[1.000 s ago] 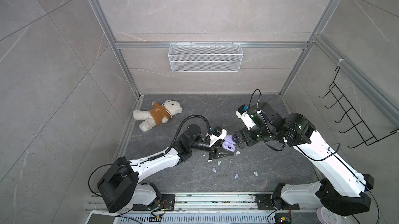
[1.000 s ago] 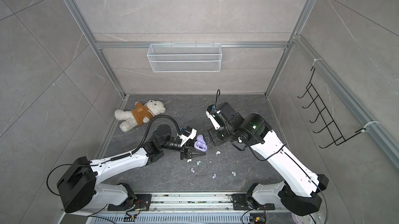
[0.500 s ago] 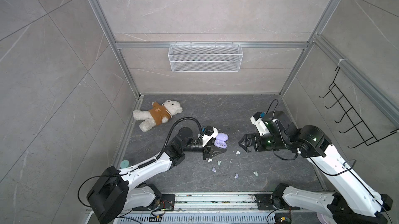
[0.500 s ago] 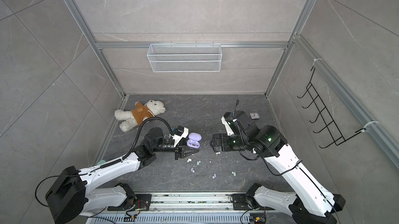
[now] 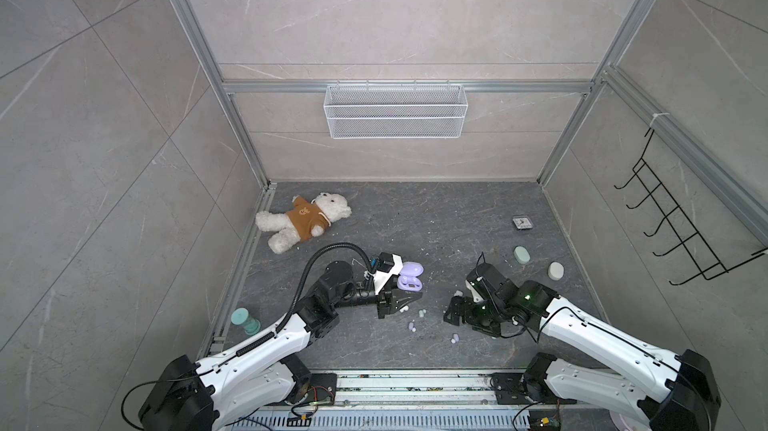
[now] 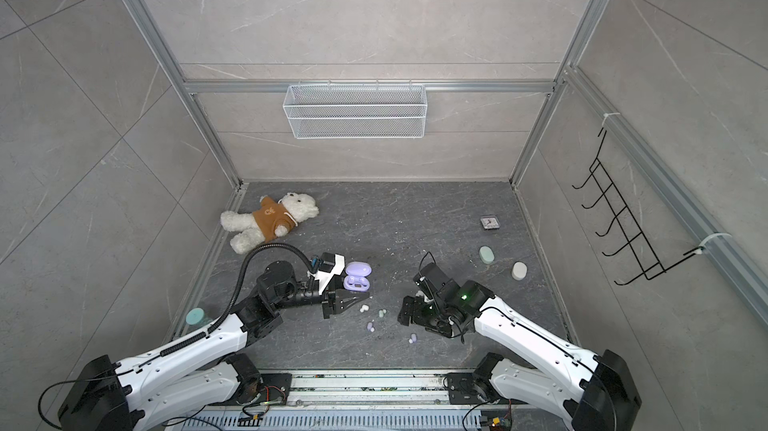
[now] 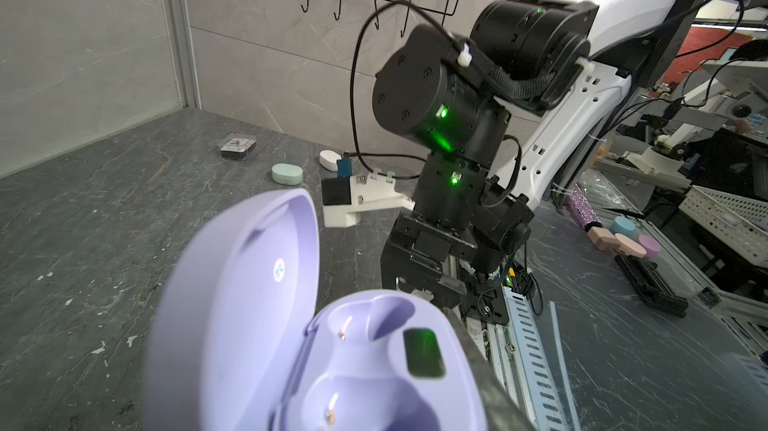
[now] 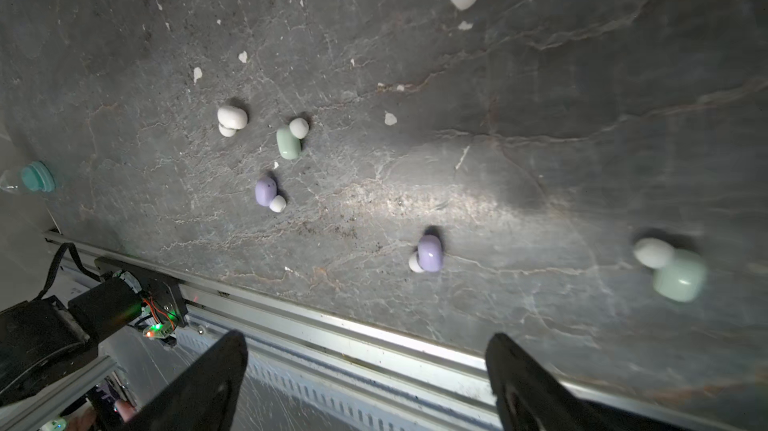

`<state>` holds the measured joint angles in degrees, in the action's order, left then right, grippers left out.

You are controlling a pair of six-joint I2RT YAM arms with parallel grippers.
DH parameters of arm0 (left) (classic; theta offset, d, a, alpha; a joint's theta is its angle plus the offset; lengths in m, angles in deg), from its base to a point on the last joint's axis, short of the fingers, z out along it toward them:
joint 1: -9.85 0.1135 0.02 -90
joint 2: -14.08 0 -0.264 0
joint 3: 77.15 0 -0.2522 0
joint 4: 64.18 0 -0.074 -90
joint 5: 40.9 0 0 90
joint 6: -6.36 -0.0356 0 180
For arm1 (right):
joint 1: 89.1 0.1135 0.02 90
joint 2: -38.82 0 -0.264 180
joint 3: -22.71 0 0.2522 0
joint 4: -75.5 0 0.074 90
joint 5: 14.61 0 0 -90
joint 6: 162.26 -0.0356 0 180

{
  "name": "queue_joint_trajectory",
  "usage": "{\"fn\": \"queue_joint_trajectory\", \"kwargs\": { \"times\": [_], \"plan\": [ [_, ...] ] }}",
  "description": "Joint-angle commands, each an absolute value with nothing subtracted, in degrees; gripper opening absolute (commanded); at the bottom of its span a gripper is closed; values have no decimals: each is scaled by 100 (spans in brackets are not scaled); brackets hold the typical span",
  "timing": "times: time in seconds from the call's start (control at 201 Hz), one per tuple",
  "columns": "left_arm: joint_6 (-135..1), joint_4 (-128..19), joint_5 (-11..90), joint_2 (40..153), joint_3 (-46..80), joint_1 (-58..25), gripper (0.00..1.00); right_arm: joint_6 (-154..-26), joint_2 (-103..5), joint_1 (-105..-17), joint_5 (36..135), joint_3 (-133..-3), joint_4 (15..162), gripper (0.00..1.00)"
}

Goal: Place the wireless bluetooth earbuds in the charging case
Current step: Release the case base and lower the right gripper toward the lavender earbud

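Observation:
The lilac charging case (image 5: 409, 282) (image 6: 356, 281) is held with its lid open, and my left gripper (image 5: 405, 295) is shut on its base. In the left wrist view the case (image 7: 332, 345) fills the foreground, both sockets empty, with one grey finger (image 7: 488, 385) against its side. Several earbuds lie on the floor: white (image 8: 232, 118), mint (image 8: 289, 143), lilac (image 8: 265, 192), lilac (image 8: 429, 253), mint (image 8: 679, 277). My right gripper (image 8: 365, 370) (image 5: 455, 313) hangs open above the floor, beside the lilac bud (image 5: 454, 339), holding nothing.
A teddy bear (image 5: 305, 221) lies at the back left. A closed mint case (image 5: 522, 254), a white case (image 5: 555, 271) and a small clock (image 5: 522, 222) sit at the right. A teal-capped bottle (image 5: 245, 321) lies by the left wall. A metal rail (image 8: 374, 337) runs along the front edge.
My right gripper has drawn away from the case and come down toward the front, over the loose earbuds. My left gripper has shifted left with the case in it.

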<state>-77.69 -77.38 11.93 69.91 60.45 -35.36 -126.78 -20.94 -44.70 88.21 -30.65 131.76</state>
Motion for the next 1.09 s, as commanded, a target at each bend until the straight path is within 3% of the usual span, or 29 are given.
{"fn": "queue_joint_trajectory", "kwargs": {
  "times": [0.0,1.09],
  "plan": [
    [-7749,-7773,1345,6756,6034,-3507,30,-13294,-2188,-4225,8899,-2627,12167,91],
    [-7643,-7560,1583,6411,6206,-3507,28,-13486,-3231,-3984,8940,-2170,11237,92]
  ]
}}
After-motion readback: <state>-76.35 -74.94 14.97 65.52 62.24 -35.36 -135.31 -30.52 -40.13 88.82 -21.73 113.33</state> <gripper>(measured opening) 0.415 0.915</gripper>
